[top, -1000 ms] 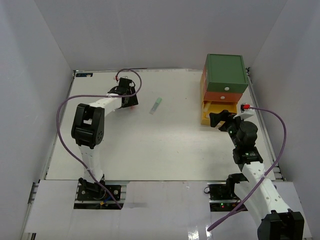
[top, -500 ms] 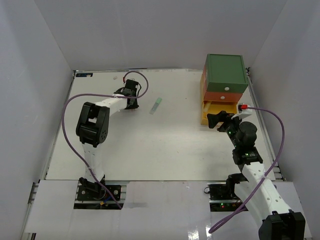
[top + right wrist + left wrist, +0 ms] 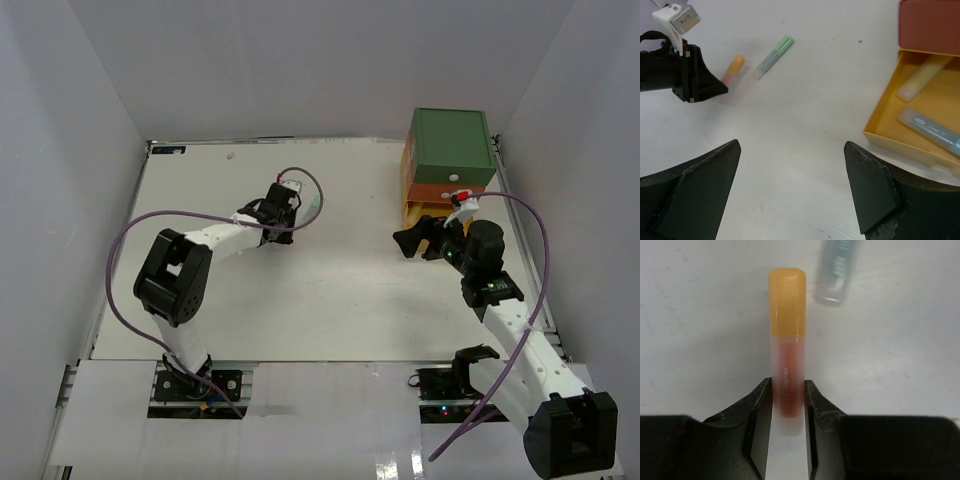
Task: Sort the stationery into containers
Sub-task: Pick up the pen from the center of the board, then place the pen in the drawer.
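My left gripper [image 3: 289,206] [image 3: 788,386] is shut on an orange highlighter [image 3: 787,335], holding its lower end low over the table. A pale green highlighter [image 3: 316,207] [image 3: 837,270] lies just beyond and right of it. Both show in the right wrist view: the orange highlighter [image 3: 733,69] and the green one [image 3: 772,57]. My right gripper [image 3: 420,238] [image 3: 792,146] is open and empty, in front of the drawers. The green drawer [image 3: 452,145] tops the orange-red drawer [image 3: 930,25]. The yellow drawer [image 3: 880,125] is pulled open, holding a yellow highlighter [image 3: 922,77] and a blue-grey pen [image 3: 930,131].
White walls enclose the table on three sides. The drawer stack stands at the back right against the right wall. The left arm's purple cable [image 3: 150,225] loops over the left part of the table.
My left gripper has moved right from the back left, with the orange highlighter, to beside the green highlighter. My right gripper has shifted left, away from the yellow drawer.
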`<state>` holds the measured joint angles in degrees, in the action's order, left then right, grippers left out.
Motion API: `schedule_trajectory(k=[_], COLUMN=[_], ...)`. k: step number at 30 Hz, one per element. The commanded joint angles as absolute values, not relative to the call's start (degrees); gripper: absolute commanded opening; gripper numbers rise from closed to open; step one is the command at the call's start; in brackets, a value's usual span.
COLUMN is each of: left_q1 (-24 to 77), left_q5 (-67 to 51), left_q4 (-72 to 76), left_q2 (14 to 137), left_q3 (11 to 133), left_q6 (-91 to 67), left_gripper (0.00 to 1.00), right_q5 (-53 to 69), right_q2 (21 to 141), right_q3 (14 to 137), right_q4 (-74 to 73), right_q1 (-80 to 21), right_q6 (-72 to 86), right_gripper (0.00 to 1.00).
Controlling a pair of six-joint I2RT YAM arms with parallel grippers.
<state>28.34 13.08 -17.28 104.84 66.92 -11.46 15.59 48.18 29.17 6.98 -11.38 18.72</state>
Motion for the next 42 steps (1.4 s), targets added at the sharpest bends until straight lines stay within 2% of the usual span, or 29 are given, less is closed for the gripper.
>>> schedule_trajectory(k=[1,6,12,29,33,42], left_q1=[33.12,36.29,38.93,39.9,39.99,39.99], left_q5=[7.4,-2.43,-13.34,-16.43,-16.96,-17.23], left_q4=[-14.6,-11.26,-9.93,-5.63,-5.27,-4.75], left_q2=[94.24,82.03,73.4,67.15,66.71,66.36], left_q3=[63.29,57.05,51.95,45.62,45.09,44.91], left_q6=[-3.7,3.23,10.53,14.59,15.03,15.21], left_gripper=[0.17,0.16,0.16,0.17,0.17,0.18], right_q5=[22.14,23.82,23.91,23.55,24.17,27.42], right_q2=[51.23,55.1,61.25,77.07,78.75,79.72], right_q3=[35.15,38.4,43.94,54.75,55.9,55.99], right_q4=[4.05,3.34,3.34,6.06,6.68,9.75], right_q1=[-13.71,-18.98,-26.27,-34.63,-35.07,-35.33], right_q6=[18.28,21.88,24.96,29.79,29.71,30.85], right_gripper=[0.91,0.93,0.96,1.0,0.93,0.7])
